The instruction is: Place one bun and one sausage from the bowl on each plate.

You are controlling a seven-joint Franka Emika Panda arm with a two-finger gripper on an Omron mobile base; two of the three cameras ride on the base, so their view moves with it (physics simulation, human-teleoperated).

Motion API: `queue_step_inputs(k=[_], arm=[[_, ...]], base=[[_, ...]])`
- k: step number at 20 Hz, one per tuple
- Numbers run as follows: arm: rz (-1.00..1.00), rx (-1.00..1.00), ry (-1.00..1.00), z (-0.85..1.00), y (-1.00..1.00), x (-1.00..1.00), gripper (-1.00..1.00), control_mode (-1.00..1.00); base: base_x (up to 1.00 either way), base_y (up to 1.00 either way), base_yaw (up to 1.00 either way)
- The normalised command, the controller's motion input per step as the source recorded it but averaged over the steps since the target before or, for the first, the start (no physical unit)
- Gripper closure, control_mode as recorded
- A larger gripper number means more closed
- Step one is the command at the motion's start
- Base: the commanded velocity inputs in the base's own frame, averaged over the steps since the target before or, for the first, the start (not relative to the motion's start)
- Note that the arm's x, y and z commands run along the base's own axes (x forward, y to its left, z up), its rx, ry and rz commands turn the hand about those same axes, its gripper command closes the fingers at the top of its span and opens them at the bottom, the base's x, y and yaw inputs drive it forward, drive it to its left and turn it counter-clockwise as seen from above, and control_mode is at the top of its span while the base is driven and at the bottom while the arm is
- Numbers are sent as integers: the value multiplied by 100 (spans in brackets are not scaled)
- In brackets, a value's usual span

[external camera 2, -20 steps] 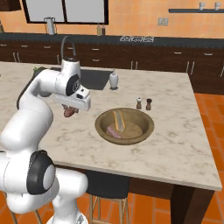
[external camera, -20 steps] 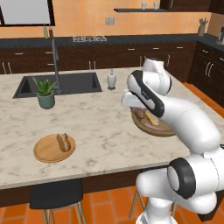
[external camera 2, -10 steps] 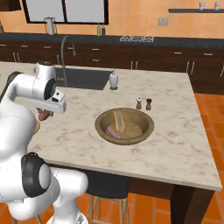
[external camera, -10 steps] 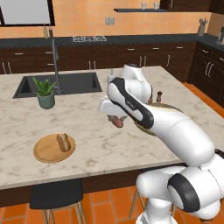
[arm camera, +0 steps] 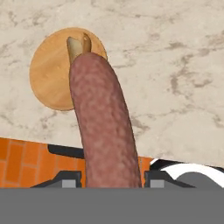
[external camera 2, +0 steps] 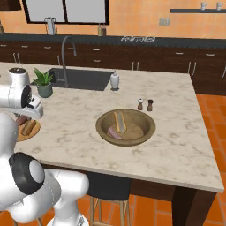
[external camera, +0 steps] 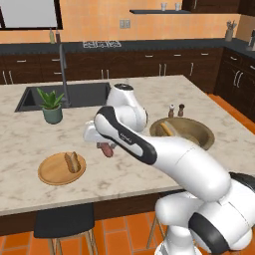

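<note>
Clenched on a sausage (arm camera: 103, 127), the gripper (external camera: 104, 148) hangs above the marble counter (external camera: 30, 139), between the wooden bowl (external camera: 196, 134) and the light-wood plate (external camera: 50, 172), not yet over the plate. Held by one end only, with most of the length jutting past the finger tips, so prone to pivoting or slipping out if swung hard. Already carrying one bun (external camera: 72, 162) off to one side, that plate leaves plenty of free room; released too high or off-centre, likely to roll across the low rim and onto the counter, or over the near counter edge, just beside the plate in the hand view. Lowered straight onto the bun, likely to knock it aside or come to rest propped and unstable. Let go early, short of the plate, wasted on bare marble. Remaining in the bowl, a second bun (external camera 2: 119, 121) and a second sausage (external camera 2: 114, 132), lying touching or nearly so, awkward to separate later. No white plate found anywhere here, so the destination for that second pair uncertain.
</note>
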Motion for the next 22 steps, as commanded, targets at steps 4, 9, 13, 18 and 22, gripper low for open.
queue_step_inputs(k=[4, 9, 13, 18, 22], arm=[[0, -1, 1, -9, 81, 0, 100, -100], [0, -3, 0, -27, 53, 0, 100, -100], [0, -3, 0, -37, 35, 3, 100, -100], [0, -1, 0, -29, 49, 25, 100, -100], [10, -2, 0, -26, 46, 24, 100, -100]], base=[[0, 0, 0], [0, 0, 0], [0, 0, 0], [0, 0, 0], [0, 0, 0]])
